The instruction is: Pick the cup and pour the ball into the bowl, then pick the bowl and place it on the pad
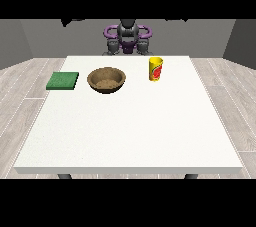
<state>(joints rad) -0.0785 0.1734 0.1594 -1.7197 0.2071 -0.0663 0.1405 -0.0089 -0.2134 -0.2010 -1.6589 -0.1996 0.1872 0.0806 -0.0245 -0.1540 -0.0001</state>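
A bare test room: grey walls (30, 38), wood-plank floor (22, 96), one large white table (130, 131).

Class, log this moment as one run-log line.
stage: not started | cup: upright, view's right | bowl: centre | pad: view's left | hands: partly visible

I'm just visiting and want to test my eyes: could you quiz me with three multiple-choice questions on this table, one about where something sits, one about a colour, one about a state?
1. Which thing lies between the other two?
A. bowl
B. pad
C. cup

2. What colour is the pad?
A. blue
B. green
C. white

3. How does the cup stand?
A. upright
B. tipped on its side
C. upside down in the bowl

Answers:
1 A: the bowl sits between the pad and the cup.
2 B: its top is green.
3 A: its open mouth faces up on the table.
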